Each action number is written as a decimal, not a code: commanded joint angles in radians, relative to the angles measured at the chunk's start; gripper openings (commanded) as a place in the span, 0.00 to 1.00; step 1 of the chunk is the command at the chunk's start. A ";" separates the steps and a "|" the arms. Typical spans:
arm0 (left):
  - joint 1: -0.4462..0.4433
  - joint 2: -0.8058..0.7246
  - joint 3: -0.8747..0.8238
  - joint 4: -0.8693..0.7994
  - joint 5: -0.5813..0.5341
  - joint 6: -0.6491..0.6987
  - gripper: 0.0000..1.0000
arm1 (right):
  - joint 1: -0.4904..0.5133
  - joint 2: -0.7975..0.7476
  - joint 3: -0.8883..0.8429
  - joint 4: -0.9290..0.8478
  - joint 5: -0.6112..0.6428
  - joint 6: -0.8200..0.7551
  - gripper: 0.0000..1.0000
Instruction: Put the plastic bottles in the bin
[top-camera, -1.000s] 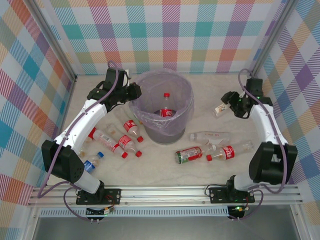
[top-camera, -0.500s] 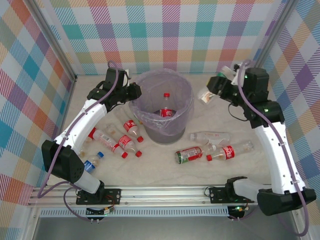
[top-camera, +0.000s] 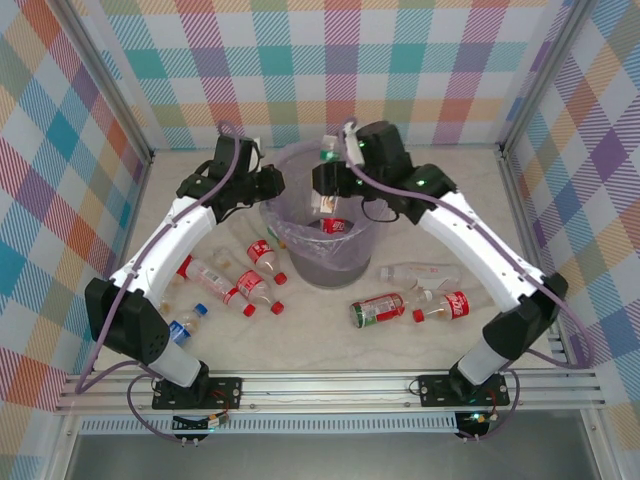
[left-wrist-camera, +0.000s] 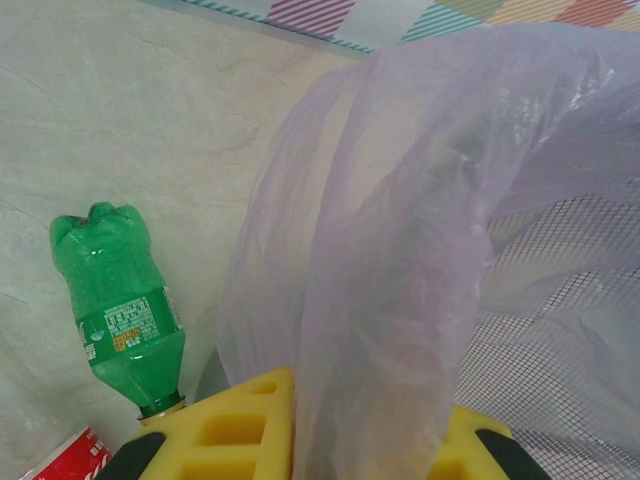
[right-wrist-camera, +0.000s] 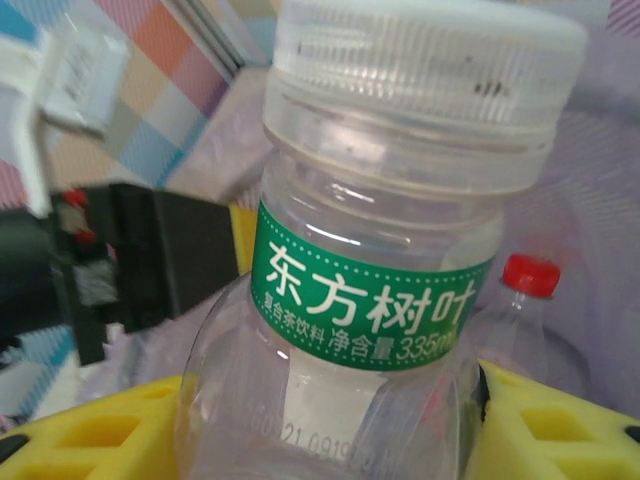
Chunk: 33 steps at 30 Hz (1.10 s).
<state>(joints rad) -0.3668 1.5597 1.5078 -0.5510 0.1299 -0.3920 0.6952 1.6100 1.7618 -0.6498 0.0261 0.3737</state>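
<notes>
- Lilac bag (left-wrist-camera: 400, 250) is being pinched in the closed left gripper (top-camera: 268, 186) at the left rim of the bin (top-camera: 345, 268), which is standing mid-surface toward the far edge.
- Right gripper (top-camera: 326, 190) is clamping a green-labelled bottle (right-wrist-camera: 370, 300) above the opening.
- I'd be releasing only once it's hanging well inside the rim, clear of the bag's fold.

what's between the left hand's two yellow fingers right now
The left hand is shut on a fold of the lilac bag lining the bin; that fold fills the gap, seen in the left wrist view.
</notes>
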 joint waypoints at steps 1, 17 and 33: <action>-0.004 0.038 0.022 -0.067 -0.042 -0.008 0.06 | 0.029 -0.002 -0.008 -0.011 0.121 -0.048 0.55; -0.012 0.073 0.083 -0.090 -0.075 -0.013 0.06 | 0.033 0.028 -0.078 -0.042 0.127 -0.060 0.89; -0.017 0.099 0.145 -0.128 -0.060 0.016 0.22 | -0.062 -0.291 -0.079 -0.298 0.205 0.010 0.99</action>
<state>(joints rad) -0.3840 1.6283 1.6146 -0.6285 0.0868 -0.3927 0.6800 1.4139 1.6958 -0.8314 0.1761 0.3397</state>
